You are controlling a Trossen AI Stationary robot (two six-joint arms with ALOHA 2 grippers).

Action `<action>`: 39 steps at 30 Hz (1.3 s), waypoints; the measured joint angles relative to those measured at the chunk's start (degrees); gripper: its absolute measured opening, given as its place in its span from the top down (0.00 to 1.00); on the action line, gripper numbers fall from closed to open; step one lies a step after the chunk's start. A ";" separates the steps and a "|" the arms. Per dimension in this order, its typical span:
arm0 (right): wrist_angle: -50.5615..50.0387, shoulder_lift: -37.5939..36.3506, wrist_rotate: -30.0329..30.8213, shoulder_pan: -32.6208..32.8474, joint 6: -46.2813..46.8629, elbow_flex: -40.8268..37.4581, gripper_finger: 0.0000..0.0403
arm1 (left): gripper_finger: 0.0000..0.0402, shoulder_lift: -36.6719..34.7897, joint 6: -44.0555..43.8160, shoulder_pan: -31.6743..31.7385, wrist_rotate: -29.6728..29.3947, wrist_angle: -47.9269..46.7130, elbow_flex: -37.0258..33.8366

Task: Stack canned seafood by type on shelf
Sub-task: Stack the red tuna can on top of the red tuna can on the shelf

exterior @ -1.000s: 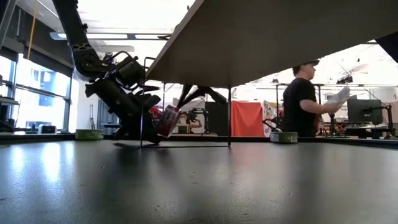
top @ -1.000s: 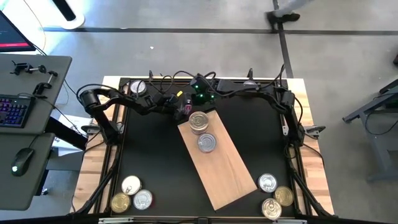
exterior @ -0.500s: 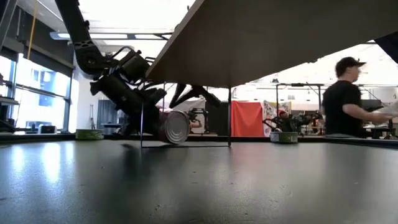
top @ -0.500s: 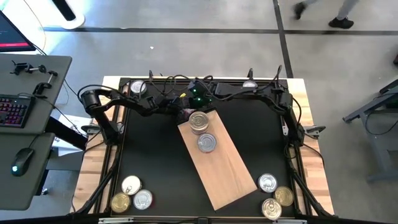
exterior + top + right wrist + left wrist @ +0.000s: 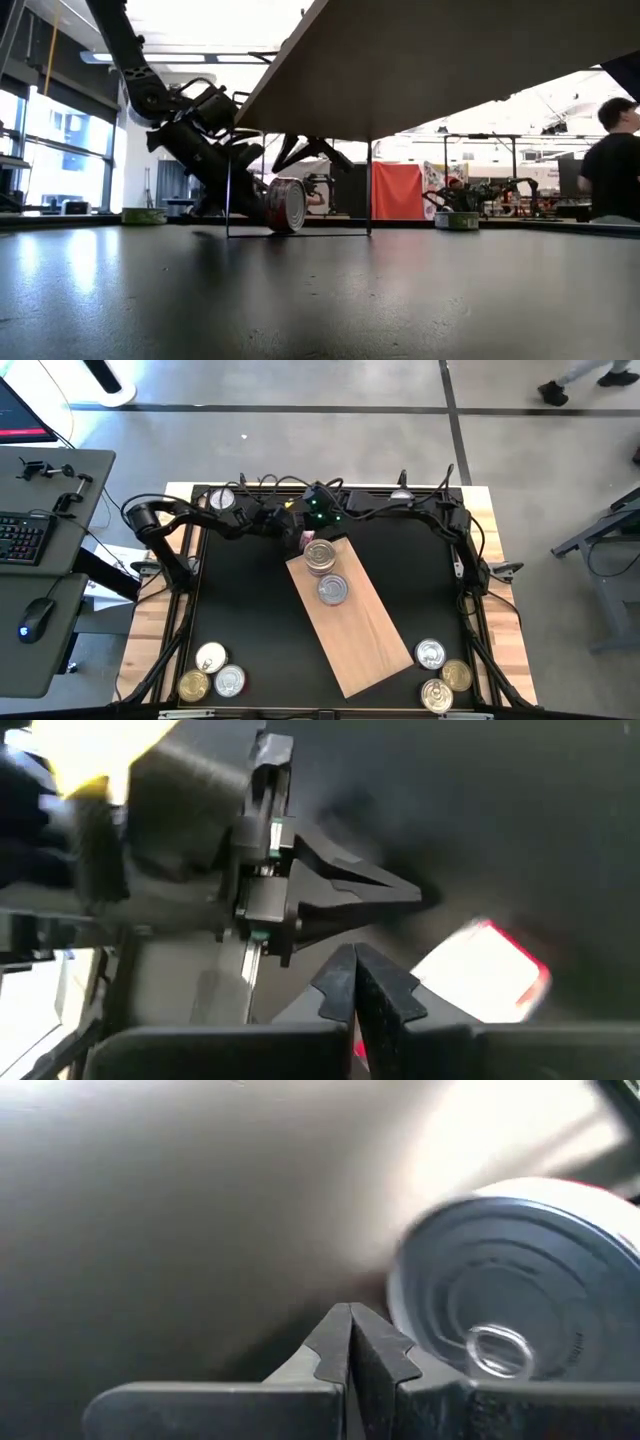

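Near the front left corner of the surface (image 5: pixel 400 560), three tins (image 5: pixel 212 672) waiting in a cluster, well apart from any arm; no hazard there yet.

At the back edge, left of centre, left claw (image 5: pixel 290 532) clenched, empty, tips pressed together and lying just beside a red-labelled can (image 5: pixel 287 205) tipped on its side with the pull-tab lid facing the wrist camera (image 5: pixel 505 1315). Can free, not gripped, resting on its curved wall: likely to roll toward the back edge or under the raised shelf end if nudged. With shut tips only a push is possible; a sideways shove could also send it into the stack.

Right beside it, right claw (image 5: pixel 318 520) likewise clenched on nothing, crowding the same spot at the shelf's far end. Two arms this close: collision or tangled cables a fair risk, judging by how nearly the tips meet in the right wrist view.

On the shelf (image 5: pixel 370 635), lying diagonally from back centre toward the front right, a short stack (image 5: pixel 320 554) at the far end and a single silver tin (image 5: pixel 333 589) below it. Stack near both claws; a brush could topple it.

Near the front right corner, three more tins (image 5: pixel 440 675), untouched.
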 joint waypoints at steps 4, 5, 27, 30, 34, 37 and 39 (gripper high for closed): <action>3.81 -0.91 -0.26 -1.03 -0.60 0.00 1.00 | 1.00 -2.31 1.49 2.84 2.45 -3.05 -0.04; 5.29 -1.46 -0.43 -1.27 -1.48 0.00 1.00 | 1.00 -3.14 2.32 3.20 2.55 -4.33 -0.04; -25.91 -1.67 -3.02 -0.68 -52.62 16.65 0.39 | 1.00 -12.03 4.35 3.76 9.90 -8.53 -0.20; -26.65 -1.47 1.08 0.22 -60.58 15.71 0.29 | 1.00 -14.44 5.28 3.85 9.83 -8.57 -0.21; -24.82 -0.47 4.79 1.03 -66.91 15.24 0.28 | 1.00 -16.01 6.83 3.83 7.60 -9.35 -0.20; -24.58 0.57 3.89 1.30 -69.22 15.21 0.30 | 1.00 -16.05 6.14 3.62 6.88 -10.08 -0.20; -24.44 0.85 4.68 1.43 -68.65 15.22 0.32 | 1.00 -16.03 5.91 2.98 6.60 -11.14 -0.20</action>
